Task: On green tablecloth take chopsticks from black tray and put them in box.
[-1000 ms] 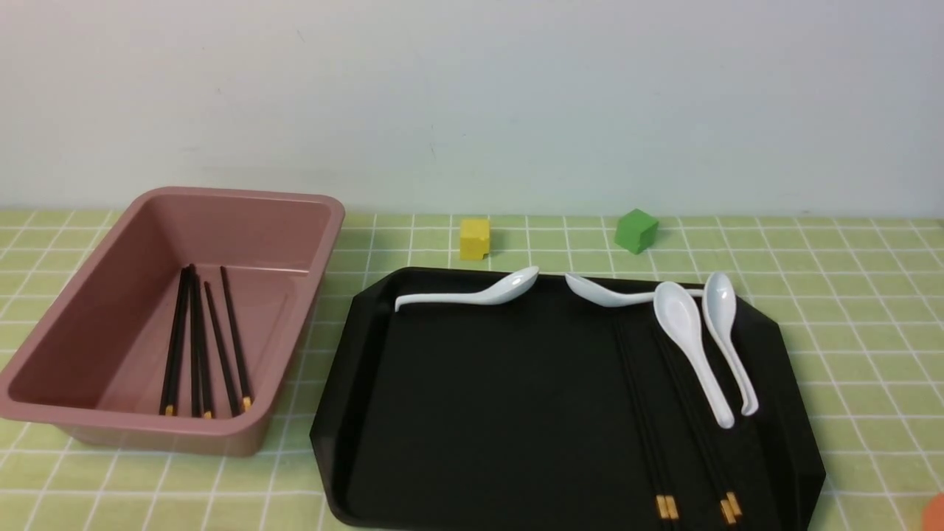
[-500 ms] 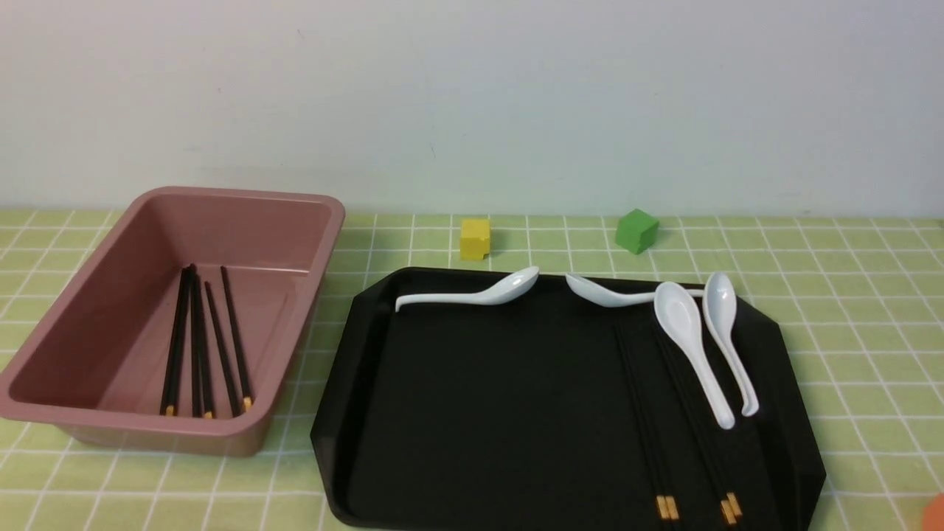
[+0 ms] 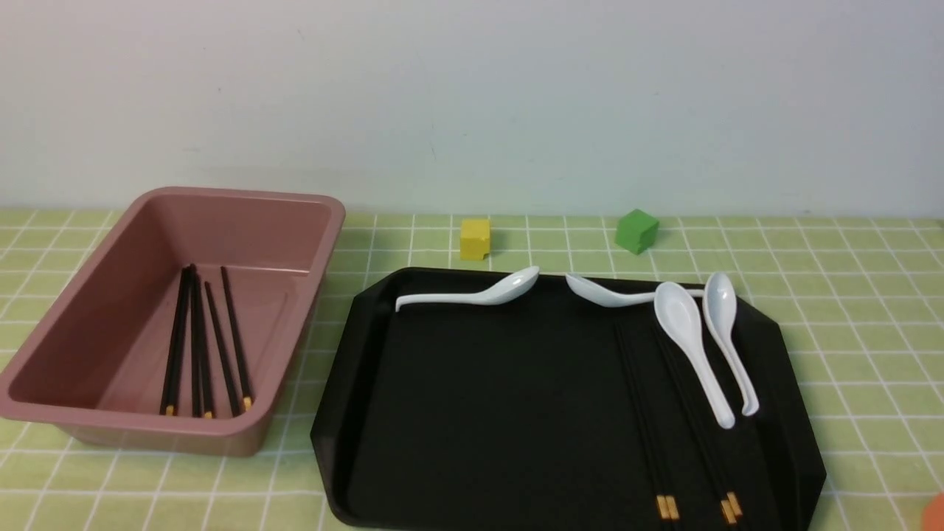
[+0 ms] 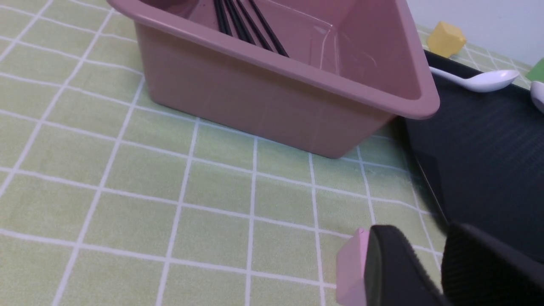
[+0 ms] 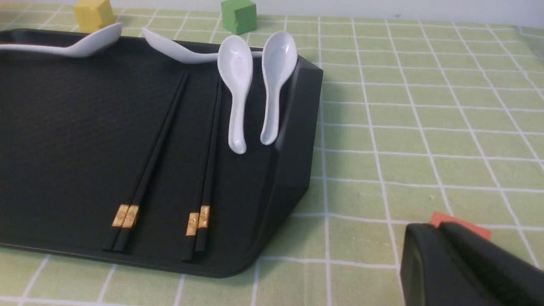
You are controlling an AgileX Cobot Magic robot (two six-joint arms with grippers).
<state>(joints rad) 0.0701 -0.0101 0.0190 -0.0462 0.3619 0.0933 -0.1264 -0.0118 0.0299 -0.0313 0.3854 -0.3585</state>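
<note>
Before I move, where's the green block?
The green block sits on the tablecloth beyond the black tray, right of the yellow block in the front view.

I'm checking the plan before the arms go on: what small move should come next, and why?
Probably bring the right gripper over the gold-banded ends of the nearer-to-centre chopstick pair: two pairs lie on the black tray, and this one has no spoon beside it along most of its length, while the other runs close to a white spoon.
</note>
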